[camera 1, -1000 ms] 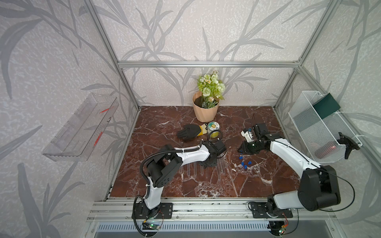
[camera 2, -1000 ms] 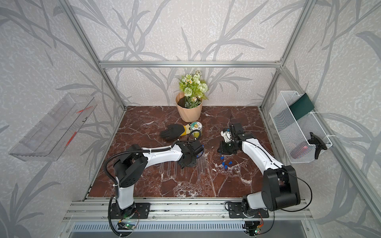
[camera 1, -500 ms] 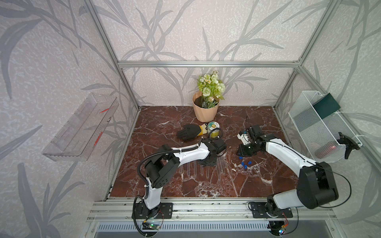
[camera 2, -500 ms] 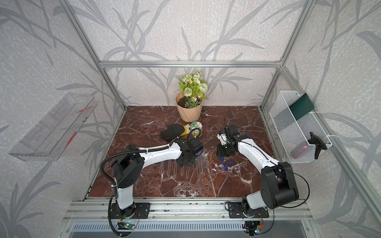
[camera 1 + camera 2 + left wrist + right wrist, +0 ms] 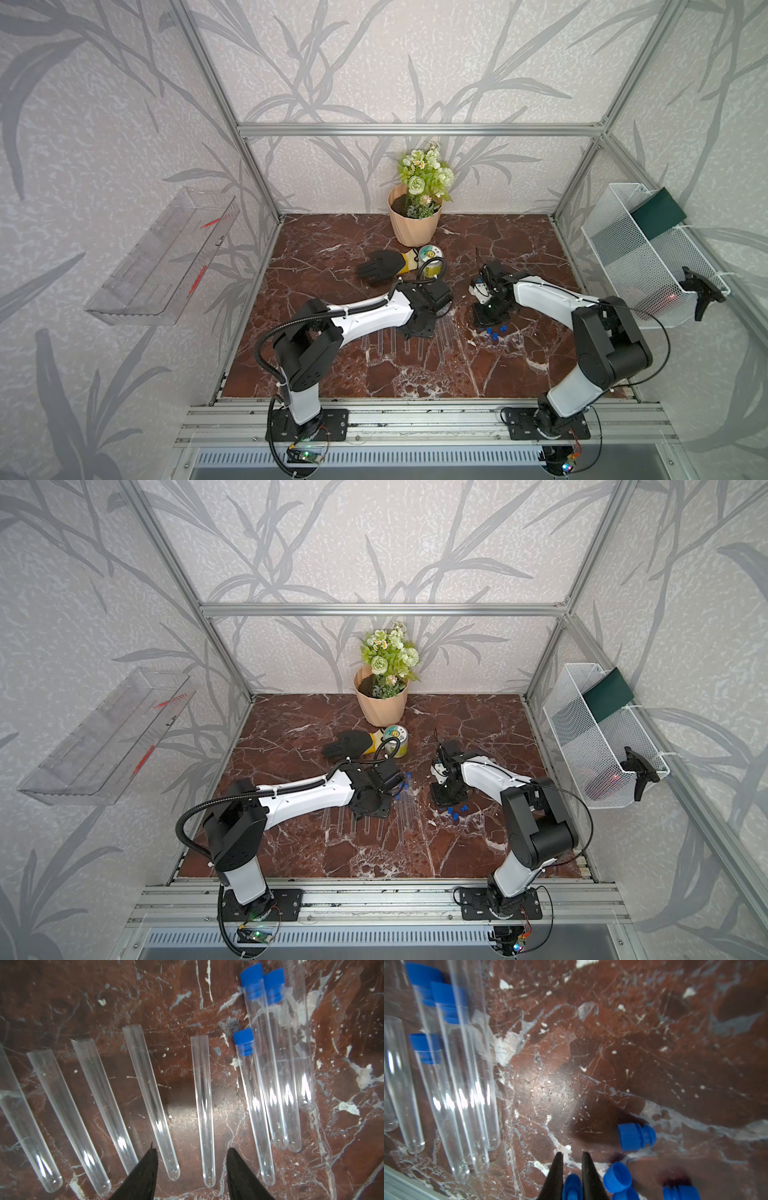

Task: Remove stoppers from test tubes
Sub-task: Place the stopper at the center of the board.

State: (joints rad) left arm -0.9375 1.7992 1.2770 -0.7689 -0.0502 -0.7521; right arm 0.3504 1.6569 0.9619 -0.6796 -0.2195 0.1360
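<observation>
Both top views are looking down from high above the six o'clock edge of the table (image 5: 316,266). They are facing twelve o'clock toward the flower pot (image 5: 413,226) from far off and sharing nearly the whole booth. The left wrist camera is hanging close over the tubes (image 5: 149,1093), pointing down at the tabletop. The right wrist camera is looking down just as near, over loose stoppers (image 5: 635,1136). Both wrist views are sharing the bunched stoppered tubes (image 5: 265,1064).

Clear test tubes (image 5: 420,349) lying on marble table (image 5: 332,266), blue stoppers (image 5: 494,332) loose nearby
</observation>
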